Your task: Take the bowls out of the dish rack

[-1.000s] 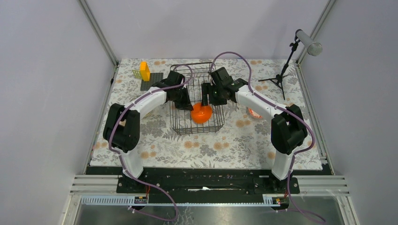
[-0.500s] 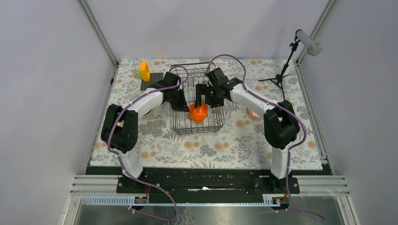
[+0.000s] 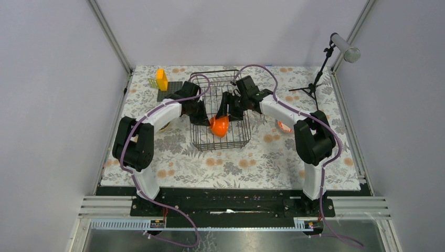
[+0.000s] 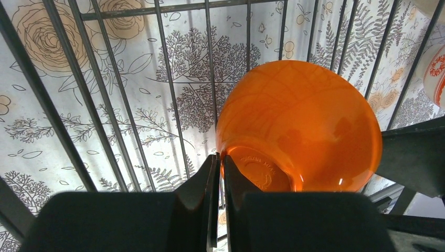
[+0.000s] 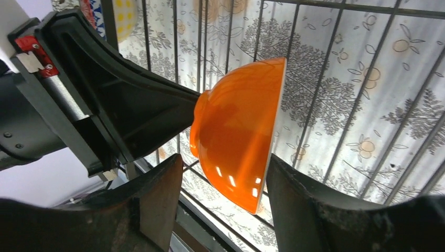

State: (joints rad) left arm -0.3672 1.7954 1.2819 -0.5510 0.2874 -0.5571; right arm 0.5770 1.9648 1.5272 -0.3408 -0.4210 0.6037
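Note:
The orange bowl (image 3: 219, 126) is tipped on its edge inside the black wire dish rack (image 3: 239, 137). My left gripper (image 4: 220, 157) is shut on the foot ring of the orange bowl (image 4: 304, 126), one finger outside the ring and one inside it. My right gripper (image 5: 223, 173) stands open around the lower part of the orange bowl (image 5: 239, 142); its right finger is close to the rim and its left finger stands apart. From above, the left gripper (image 3: 206, 119) comes in from the left and the right gripper (image 3: 226, 107) from behind the bowl.
A white bowl with red bands (image 3: 284, 126) sits on the floral cloth right of the rack, also seen as a white bowl (image 4: 435, 68) through the wires. A blue and yellow patterned bowl (image 5: 123, 16) lies beyond the rack. A yellow block (image 3: 161, 80) stands on a black mat, and a microphone stand (image 3: 315, 86) is at the back right.
The orange bowl has been raised from lying dome-up to standing on edge and shifted slightly left. The right gripper has come around it, its jaws widening, then narrowing.

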